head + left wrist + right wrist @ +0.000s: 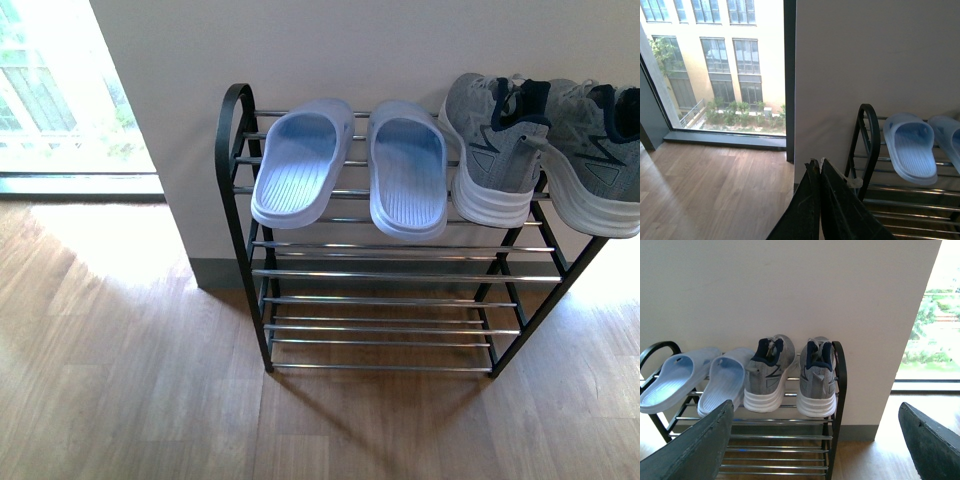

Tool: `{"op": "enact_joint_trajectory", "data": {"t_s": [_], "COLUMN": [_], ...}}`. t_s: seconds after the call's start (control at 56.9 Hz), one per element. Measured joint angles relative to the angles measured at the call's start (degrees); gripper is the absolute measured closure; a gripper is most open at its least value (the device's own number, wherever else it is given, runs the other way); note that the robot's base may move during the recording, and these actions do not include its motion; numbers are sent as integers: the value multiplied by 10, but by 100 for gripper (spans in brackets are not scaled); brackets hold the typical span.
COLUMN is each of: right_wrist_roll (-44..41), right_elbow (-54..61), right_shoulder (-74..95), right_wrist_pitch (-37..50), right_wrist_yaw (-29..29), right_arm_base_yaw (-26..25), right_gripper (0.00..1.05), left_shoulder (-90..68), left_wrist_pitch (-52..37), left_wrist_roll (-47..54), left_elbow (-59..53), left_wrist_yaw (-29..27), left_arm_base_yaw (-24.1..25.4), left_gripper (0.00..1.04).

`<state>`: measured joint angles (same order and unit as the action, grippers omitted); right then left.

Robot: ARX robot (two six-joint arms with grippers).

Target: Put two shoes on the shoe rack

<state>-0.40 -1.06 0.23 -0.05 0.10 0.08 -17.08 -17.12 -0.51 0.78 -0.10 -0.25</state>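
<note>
**Shoes all on the rack's top tier**

Shoes sit in a row of four along the top tier of the rack (250, 200), heels toward the near side and toes toward the wall (400, 50).

Nearest the robot lies the wood floor (130, 380), with a bright patch of daylight at far left below the window (50, 90). On it stands the rack, its black frame close against the wall, its lower tiers of chrome rods bare.

On the top tier, the left slide (298, 160) lies near the rack's curved left end. The right slide (407, 167) lies just beside it, a narrow gap between them. Both heels overhang the nearest rod. Right of the slides is the left sneaker (490, 150), close to the right slide; whether they touch I cannot tell. The right sneaker (598, 160) is at the far right end, partly cut off in the front view. In the right wrist view the two sneakers stand side by side with a slim gap, white soles facing out.

Neither arm shows in the front view. The left gripper (820, 167) has its fingers pressed together, holding nothing, short of the rack's left end. The right gripper (815, 440) has its fingers spread wide apart, with nothing between them, facing the sneakers from the near side.
</note>
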Motion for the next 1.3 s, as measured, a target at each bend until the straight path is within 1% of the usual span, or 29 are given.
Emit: {"op": "enact_joint_trajectory", "data": {"t_s": [0.457, 0.492, 0.528, 0.598, 0.827, 0.985, 1.02, 1.143, 1.301], "right_wrist_roll": [0, 0, 0, 0, 0, 0, 0, 0, 0], "right_elbow": [0, 0, 0, 0, 0, 0, 0, 0, 0], "right_shoulder": [0, 0, 0, 0, 0, 0, 0, 0, 0], "right_wrist_pitch": [0, 0, 0, 0, 0, 0, 0, 0, 0], "right_wrist_yaw": [0, 0, 0, 0, 0, 0, 0, 0, 0], "right_arm_base_yaw": [0, 0, 0, 0, 0, 0, 0, 0, 0], "right_gripper": [9, 9, 9, 9, 9, 9, 9, 9, 9], "left_shoulder": [69, 87, 119, 155, 161, 162, 162, 162, 162], "left_wrist_pitch": [69, 89, 137, 167, 171, 171, 171, 171, 171], "left_wrist_roll": [0, 0, 0, 0, 0, 0, 0, 0, 0], "left_elbow": [0, 0, 0, 0, 0, 0, 0, 0, 0], "left_wrist_yaw": [0, 0, 0, 0, 0, 0, 0, 0, 0], "left_arm_base_yaw": [0, 0, 0, 0, 0, 0, 0, 0, 0], "left_gripper": [103, 103, 103, 103, 103, 78, 68, 40, 16]}}
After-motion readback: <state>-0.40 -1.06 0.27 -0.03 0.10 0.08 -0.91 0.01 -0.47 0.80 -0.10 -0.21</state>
